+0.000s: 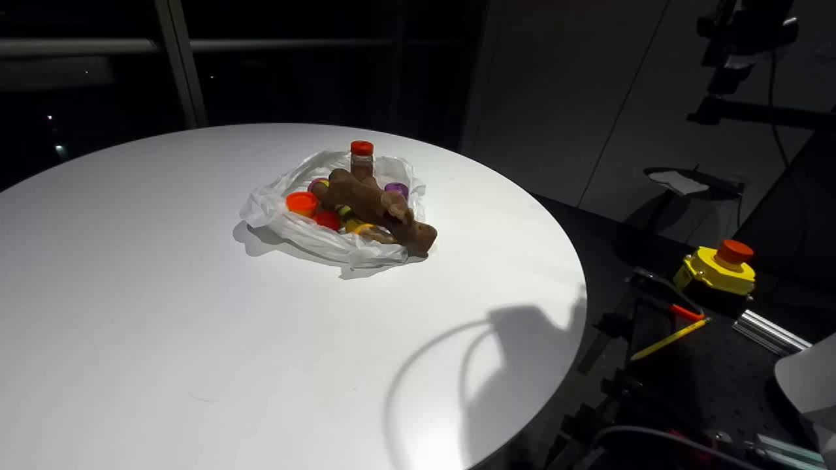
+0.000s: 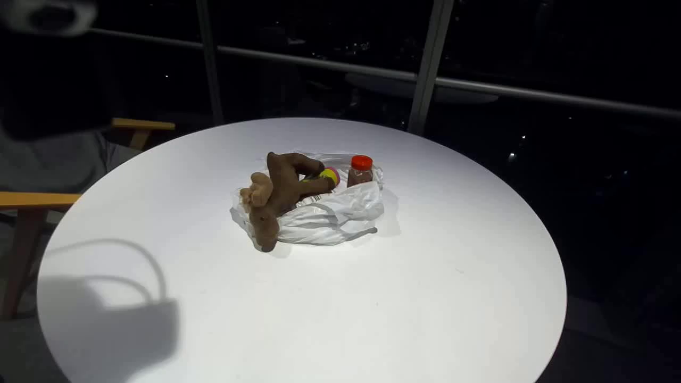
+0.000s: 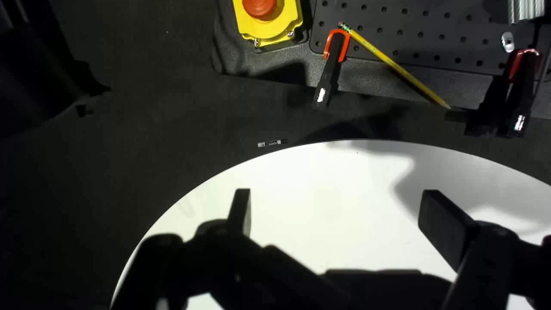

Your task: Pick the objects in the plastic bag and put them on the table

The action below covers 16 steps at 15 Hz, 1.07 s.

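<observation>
A crumpled white plastic bag (image 1: 313,240) lies open on the round white table (image 1: 196,326); the bag also shows in an exterior view (image 2: 335,218). A brown moose plush (image 1: 359,198) lies across it, its head over the bag's edge onto the table. A jar with a red lid (image 2: 361,171) stands upright at the bag's far side. An orange-lidded tub (image 1: 302,203), a red item (image 1: 328,220), a purple-lidded item (image 1: 396,190) and a yellow-and-pink tub (image 2: 330,174) sit in the bag, partly hidden. My gripper (image 3: 338,209) is open and empty above the table's edge, away from the bag.
A yellow box with a red button (image 3: 271,21), a yellow pencil (image 3: 396,64) and an orange-black clamp (image 3: 331,56) lie on the black base beside the table. A marker (image 3: 272,143) lies on the floor. A wooden chair (image 2: 37,200) stands near the table.
</observation>
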Each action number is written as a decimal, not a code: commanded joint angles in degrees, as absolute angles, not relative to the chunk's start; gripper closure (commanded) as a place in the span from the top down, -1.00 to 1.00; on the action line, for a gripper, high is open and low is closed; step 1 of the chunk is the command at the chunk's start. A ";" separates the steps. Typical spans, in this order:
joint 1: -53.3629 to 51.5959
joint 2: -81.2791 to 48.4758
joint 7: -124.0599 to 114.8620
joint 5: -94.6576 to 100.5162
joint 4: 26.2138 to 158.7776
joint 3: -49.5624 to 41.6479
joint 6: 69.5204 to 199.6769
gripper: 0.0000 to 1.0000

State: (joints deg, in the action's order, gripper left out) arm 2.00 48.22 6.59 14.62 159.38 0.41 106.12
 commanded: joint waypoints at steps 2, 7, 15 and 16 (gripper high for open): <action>1.34 48.19 6.19 15.00 159.25 -0.14 105.89 1.00; 1.34 48.19 6.19 15.00 159.25 -0.14 105.89 1.00; 0.28 44.29 5.09 14.87 157.82 1.52 106.99 1.00; -0.55 40.92 3.43 14.26 156.40 2.99 107.79 1.00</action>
State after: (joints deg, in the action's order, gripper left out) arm 1.48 47.34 6.51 14.62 159.23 0.65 106.22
